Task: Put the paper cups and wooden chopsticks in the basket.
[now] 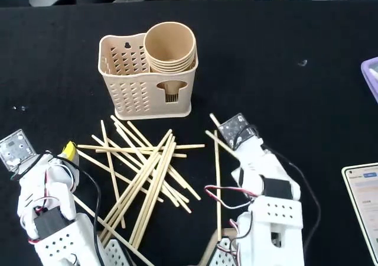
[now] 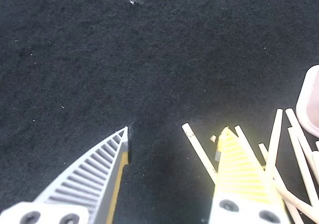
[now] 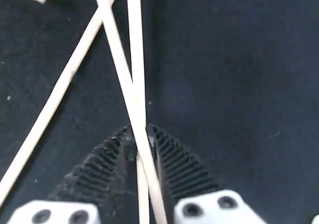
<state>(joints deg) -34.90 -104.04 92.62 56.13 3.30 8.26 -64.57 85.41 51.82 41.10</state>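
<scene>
Right end effector [image 3: 140, 134] is all but closed, its jaws pinching two crossed chopsticks [image 3: 130, 92] right where they overlap; I can't tell whether they are off the worktop [image 1: 283, 71] yet. Left end effector [image 2: 174, 132] gapes wide with nothing in it, hovering at the edge of the loose pile [image 1: 144, 171]. The basket [image 1: 144, 91] stands beyond the pile, the paper cups [image 1: 170, 44] already stacked inside. My call: grip firmly so the pair doesn't scissor apart, lift straight up, tip them upright and drop them into the free compartment beside the cups.
</scene>
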